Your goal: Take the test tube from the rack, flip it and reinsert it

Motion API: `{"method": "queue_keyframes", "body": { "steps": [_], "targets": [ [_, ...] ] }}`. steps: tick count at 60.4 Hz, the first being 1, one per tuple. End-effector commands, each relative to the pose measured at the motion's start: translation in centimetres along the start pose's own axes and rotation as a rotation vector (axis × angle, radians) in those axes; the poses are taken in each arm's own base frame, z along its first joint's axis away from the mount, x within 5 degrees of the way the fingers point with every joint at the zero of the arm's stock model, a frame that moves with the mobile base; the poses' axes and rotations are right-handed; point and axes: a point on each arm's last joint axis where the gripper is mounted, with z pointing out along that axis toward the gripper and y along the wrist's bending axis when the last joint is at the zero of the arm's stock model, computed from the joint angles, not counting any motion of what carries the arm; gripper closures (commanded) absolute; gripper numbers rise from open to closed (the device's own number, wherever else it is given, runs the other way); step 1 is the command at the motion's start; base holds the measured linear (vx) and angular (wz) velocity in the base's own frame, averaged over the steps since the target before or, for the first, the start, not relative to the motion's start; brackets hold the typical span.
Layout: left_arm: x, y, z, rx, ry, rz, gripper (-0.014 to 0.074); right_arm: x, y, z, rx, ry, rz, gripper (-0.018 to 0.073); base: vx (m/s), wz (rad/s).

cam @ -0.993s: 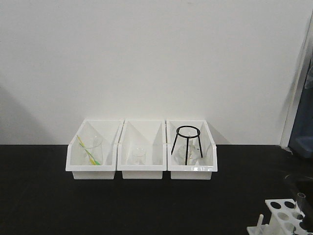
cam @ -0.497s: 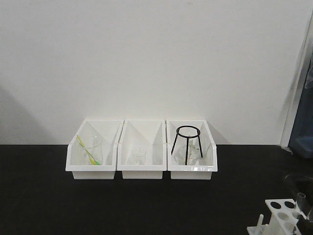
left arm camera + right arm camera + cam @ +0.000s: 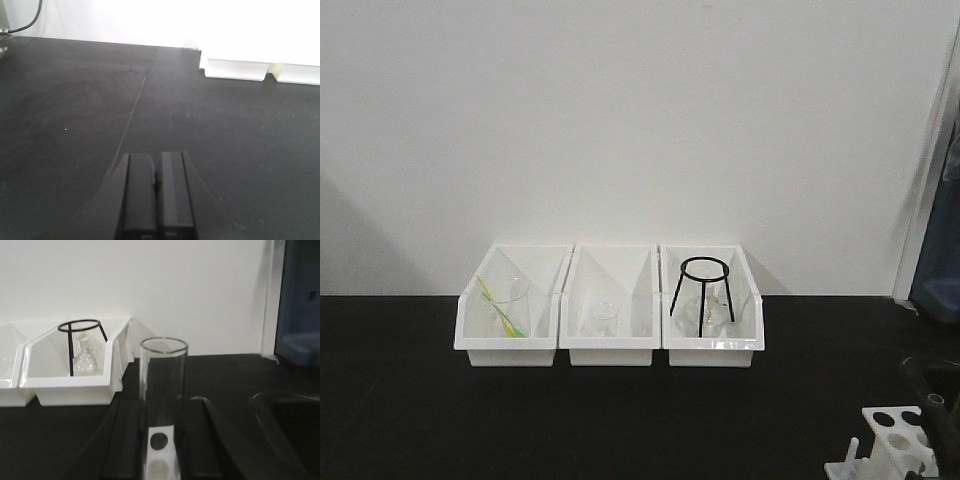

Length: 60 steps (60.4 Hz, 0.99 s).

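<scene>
Between right fingers (image 3: 122, 440): tube (image 3: 163, 385), upright in rack (image 3: 898, 432), jaws apart
Left gripper (image 3: 156, 195): pressed together, idle
Grip: centre, close gently below rim
Lift: straight up, clear of holes

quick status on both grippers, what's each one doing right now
Left gripper: shut, holding nothing, above bare black tabletop.
Right gripper: fingers either side of the upright test tube over the rack; whether they clamp it cannot be told.
</scene>
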Motion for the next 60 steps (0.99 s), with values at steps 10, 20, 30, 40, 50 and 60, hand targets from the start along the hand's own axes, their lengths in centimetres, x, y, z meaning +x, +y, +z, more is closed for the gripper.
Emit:
{"method": "queue_keyframes", "body": {
  "steps": [10,20,30,40,50,60],
  "targets": [
    [-0.7,-0.2,0.0,0.019,-0.087,-0.003,0.0603,-0.7,-0.1,0.8,-0.02,-0.14,0.005,0.0568,0.0,0.0],
    [-0.7,-0.2,0.0,0.019,-0.087,-0.003,0.0603,0.0,-0.2,1.0,-0.018,-0.111,0.011,0.0559,0.0,0.0],
    [-0.7,-0.2,0.0,0.019,-0.087,-0.003,0.0603,0.0,-0.1,1.1,-0.028,-0.109,0.009,0.0496,0.0,0.0],
    [-0.7,-0.2,0.0,0.019,-0.087,-0.003,0.0603,0.1,0.0,1.0,-0.046,-0.106,0.002,0.0342,0.0,0.0],
    [-0.7,-0.2,0.0,0.019,-0.087,-0.003,0.0603,-0.1,0.0,0.9,-0.044,-0.123,0.004,0.0144,0.0,0.0],
    [-0.7,-0.2,0.0,0.019,-0.087,-0.003,0.0603,-1.3,0.1,-0.1,-0.028,-0.182,-0.011,0.0037,0.0,0.0]
  ]
}}
